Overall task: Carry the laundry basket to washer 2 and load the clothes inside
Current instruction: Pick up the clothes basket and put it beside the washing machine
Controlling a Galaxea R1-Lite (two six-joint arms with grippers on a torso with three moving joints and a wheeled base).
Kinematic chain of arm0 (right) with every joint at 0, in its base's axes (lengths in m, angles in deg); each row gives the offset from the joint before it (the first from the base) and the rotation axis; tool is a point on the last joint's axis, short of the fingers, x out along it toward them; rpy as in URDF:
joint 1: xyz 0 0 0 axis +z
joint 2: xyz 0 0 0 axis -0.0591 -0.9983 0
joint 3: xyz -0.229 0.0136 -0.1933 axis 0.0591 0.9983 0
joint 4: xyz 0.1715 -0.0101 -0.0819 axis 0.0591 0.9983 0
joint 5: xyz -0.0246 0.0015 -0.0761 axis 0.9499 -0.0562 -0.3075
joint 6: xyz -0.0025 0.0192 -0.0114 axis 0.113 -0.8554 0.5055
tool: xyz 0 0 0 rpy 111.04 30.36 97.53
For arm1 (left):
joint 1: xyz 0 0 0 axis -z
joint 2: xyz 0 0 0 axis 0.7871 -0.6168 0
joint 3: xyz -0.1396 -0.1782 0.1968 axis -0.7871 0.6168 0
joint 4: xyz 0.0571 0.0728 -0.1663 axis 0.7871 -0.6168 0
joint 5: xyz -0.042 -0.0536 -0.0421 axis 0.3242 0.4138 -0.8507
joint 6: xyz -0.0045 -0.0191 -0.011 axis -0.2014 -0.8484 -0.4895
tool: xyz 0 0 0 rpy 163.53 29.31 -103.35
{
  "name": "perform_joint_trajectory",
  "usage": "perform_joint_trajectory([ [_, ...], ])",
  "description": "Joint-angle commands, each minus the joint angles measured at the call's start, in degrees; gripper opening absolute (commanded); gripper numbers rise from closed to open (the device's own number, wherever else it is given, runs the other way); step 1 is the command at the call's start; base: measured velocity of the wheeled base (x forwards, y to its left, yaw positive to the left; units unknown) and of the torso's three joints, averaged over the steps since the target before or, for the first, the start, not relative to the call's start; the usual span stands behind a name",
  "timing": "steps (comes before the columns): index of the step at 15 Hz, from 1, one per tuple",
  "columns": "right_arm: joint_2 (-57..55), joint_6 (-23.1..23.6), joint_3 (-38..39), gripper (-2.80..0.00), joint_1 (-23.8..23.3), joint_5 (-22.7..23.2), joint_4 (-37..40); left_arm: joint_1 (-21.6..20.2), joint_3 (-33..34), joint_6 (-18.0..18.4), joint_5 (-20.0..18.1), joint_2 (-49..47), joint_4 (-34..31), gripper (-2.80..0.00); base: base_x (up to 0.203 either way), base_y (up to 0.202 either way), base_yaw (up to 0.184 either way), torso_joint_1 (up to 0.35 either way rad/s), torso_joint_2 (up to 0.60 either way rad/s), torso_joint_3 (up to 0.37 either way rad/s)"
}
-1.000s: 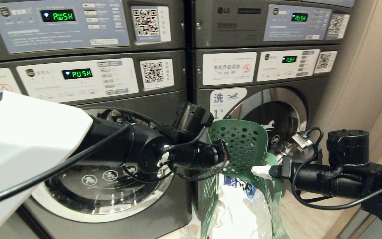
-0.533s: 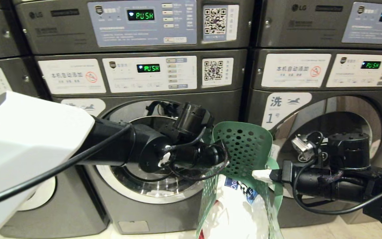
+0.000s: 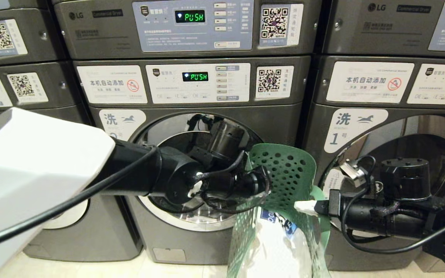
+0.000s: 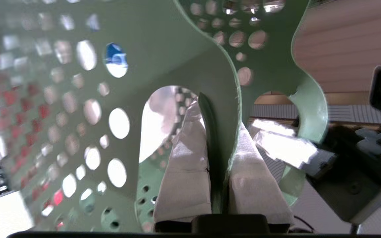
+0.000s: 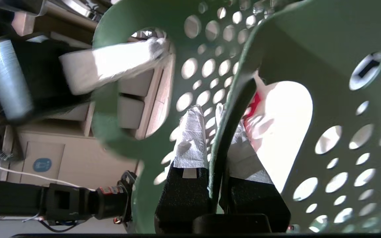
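You are looking at a wall of stacked grey machines, and going left to right you first see the washer point(image 3: 52, 216) at the far left, mostly hidden behind your left arm's white shell. Next comes the middle washer point(image 3: 191, 162), whose white label is half covered by that arm, so you cannot read its numeral; its round door is standing closed behind the arm. Your left gripper point(image 4: 215, 145) is reaching across in front of that door, and its taped fingers point(image 4: 187, 158) are pressing together on the wall of the laundry basket point(image 3: 284, 173) just beside a handle opening. You are holding the green basket up in the air between the two arms, in front of the gap between the middle washer and the one to its right, tilted so that its perforated end is rising toward the machines. The clothes point(image 3: 280, 247) are lying inside it, a white piece with a blue print on top, and red is showing through the holes in the left wrist view. Your right gripper point(image 5: 218, 132) is clamping its fingers point(image 5: 189, 138) on the opposite rim of the basket. Behind it the washer marked 1 point(image 3: 392, 154) is standing with its door closed.
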Motion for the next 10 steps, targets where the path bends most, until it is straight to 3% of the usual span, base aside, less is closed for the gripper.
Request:
perform_joint_trajectory([
  [1,-0.08,-0.29,0.42,-2.8,-0.03,0.22,-0.32,0.31,-0.2,-0.18,-0.14,-0.5,0.11,-2.8,-0.182,-0.001,-0.003,0.012,0.01,-0.002],
  [10,-0.71,-0.29,1.21,-2.8,-0.82,-1.38,-0.14,0.54,-0.72,0.72,0.03,-3.04,0.92,-2.8,-0.166,0.0,-0.004,0.001,0.0,0.003],
])
